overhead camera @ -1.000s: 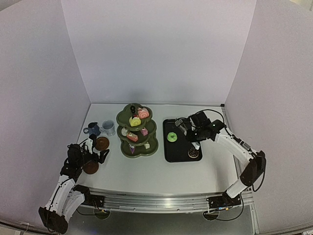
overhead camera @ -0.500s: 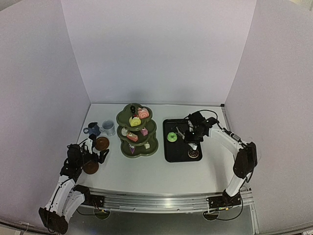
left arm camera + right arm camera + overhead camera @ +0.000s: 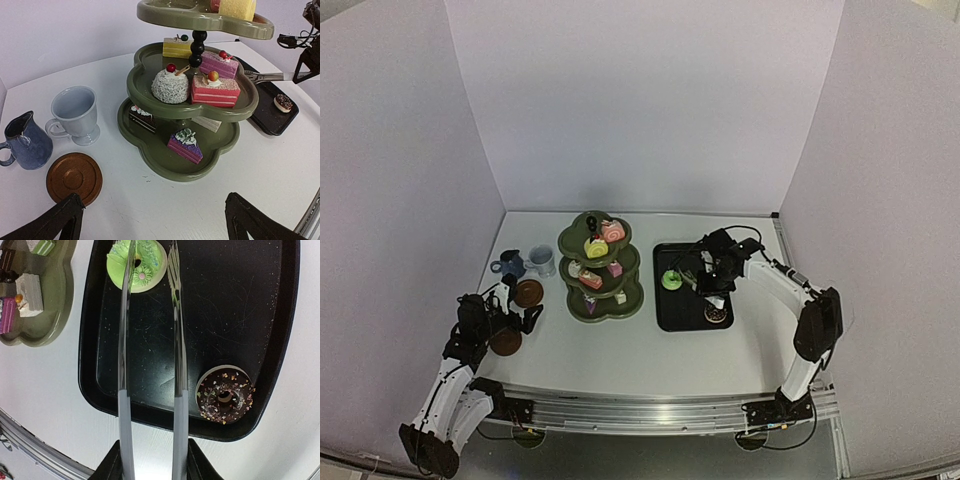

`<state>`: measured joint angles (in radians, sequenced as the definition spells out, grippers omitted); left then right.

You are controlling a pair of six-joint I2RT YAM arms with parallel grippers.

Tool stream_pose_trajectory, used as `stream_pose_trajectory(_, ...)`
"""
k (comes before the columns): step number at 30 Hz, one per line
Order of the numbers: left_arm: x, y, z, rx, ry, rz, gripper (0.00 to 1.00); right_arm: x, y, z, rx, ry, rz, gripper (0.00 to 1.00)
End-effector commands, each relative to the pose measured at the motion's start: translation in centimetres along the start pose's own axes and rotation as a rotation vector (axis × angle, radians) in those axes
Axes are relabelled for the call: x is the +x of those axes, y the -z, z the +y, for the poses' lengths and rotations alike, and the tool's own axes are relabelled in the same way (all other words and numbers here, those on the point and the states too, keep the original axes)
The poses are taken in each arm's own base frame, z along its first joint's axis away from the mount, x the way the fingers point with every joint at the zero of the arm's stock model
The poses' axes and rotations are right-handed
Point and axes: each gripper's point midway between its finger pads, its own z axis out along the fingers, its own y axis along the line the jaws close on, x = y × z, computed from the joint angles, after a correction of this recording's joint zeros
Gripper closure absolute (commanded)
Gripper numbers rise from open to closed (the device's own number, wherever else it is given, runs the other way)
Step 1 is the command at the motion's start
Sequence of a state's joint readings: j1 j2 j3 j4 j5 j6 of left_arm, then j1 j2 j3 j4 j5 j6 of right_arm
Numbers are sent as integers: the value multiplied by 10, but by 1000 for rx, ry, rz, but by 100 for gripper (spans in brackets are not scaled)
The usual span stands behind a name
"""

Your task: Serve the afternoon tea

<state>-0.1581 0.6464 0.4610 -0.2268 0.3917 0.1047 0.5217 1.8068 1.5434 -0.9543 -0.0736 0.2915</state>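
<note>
On black tray (image 3: 225,315), flower-iced green doughnut (image 3: 152,260)

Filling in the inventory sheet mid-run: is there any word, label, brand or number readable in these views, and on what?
None readable. No writing shows on the stand, white cup, dark-blue cup, saucer, black tray or tongs.
Any marking on the arm bases is too small to read.

A black rectangular tray (image 3: 685,305) lies flat on the white table (image 3: 640,345). A pair of metal tongs (image 3: 178,340) hangs over the tray, arms slightly apart, tips toward its left side. White walls (image 3: 640,100) stand behind and beside the tray.
</note>
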Motion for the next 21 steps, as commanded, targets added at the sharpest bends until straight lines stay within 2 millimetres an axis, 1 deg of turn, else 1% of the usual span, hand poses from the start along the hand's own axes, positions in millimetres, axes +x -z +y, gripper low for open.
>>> stream_pose_trajectory(1, -3, 0, 0, 2, -14, -14, 1, -8, 2, 4, 0, 33, 10, 65)
stream_pose_trajectory(7, -2, -1, 1, 0, -18, -11, 1, -14, 1, 9, -21, 39, 13, 65)
stream_pose_trajectory(10, -2, -1, 1, 0, -19, -13, 1, -15, -2, 12, -33, 39, 23, 69)
stream_pose_trajectory(13, -2, 0, 1, -2, -22, -13, 1, -14, -3, 9, -17, 39, 26, 80)
stream_pose_trajectory(16, -3, 0, 1, -3, -24, -15, 1, -14, 2, 7, -1, 44, 20, 90)
stream_pose_trajectory(19, -3, 0, 1, -4, -25, -19, 1, -18, 12, 5, 13, 55, -7, 98)
stream_pose_trajectory(21, -4, 1, 1, -4, -27, -21, 1, -22, 22, 4, 31, 61, -34, 100)
